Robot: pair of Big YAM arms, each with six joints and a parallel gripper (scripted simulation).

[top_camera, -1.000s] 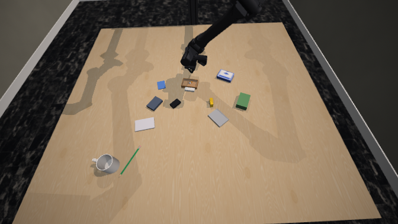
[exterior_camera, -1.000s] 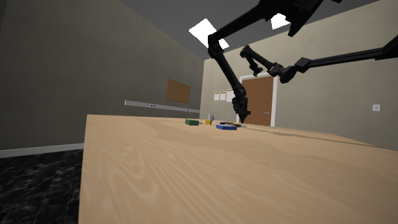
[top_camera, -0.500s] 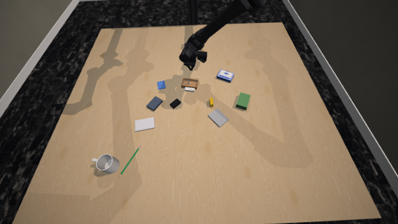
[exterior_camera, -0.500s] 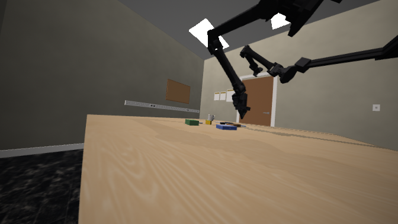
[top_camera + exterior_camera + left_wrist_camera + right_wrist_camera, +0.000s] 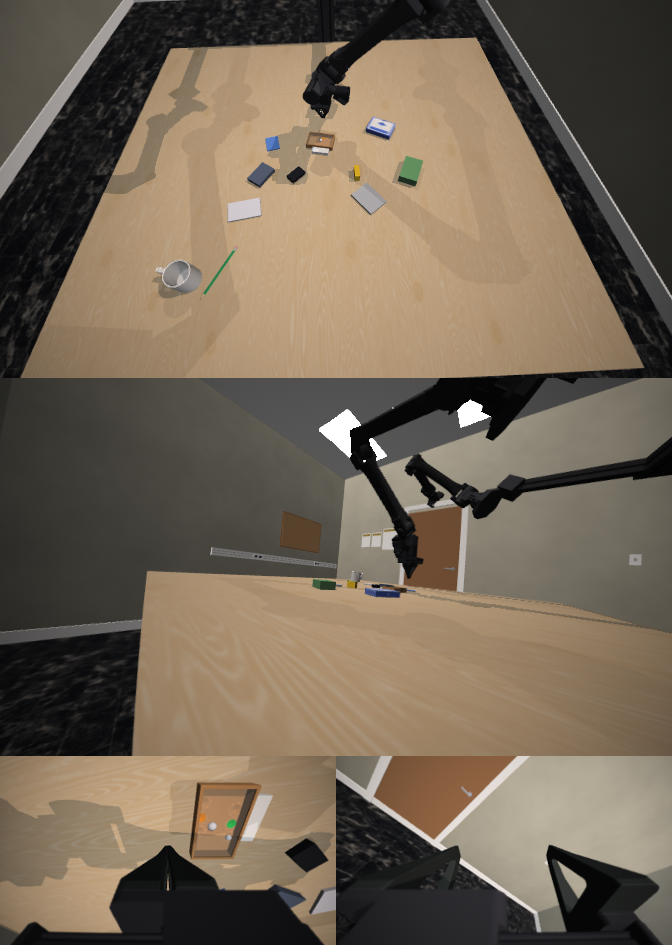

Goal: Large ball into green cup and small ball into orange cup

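On the wooden counter [image 5: 350, 310] [image 5: 240, 658] sits the brown puzzle box [image 5: 307, 140] [image 5: 228, 785], with both balls out of their cups. The big ball [image 5: 212, 826] is between the orange cup [image 5: 203, 818] and green cup [image 5: 231, 823]. The left pincer [image 5: 321, 113] [image 5: 410, 574] [image 5: 168, 850] is closed and empty, above the counter; the right pincer [image 5: 503, 850] is wide open.

Right beside the wooden puzzle [image 5: 327, 135] [image 5: 229, 785], I've got a white block [image 5: 320, 150] [image 5: 258, 818] crowding one long side. Open lane for me between the puzzle and the blue-and-white box [image 5: 380, 128]; toward the mug [image 5: 182, 276], though, the black block [image 5: 296, 174] and navy block [image 5: 261, 174] obstruct a low pass.
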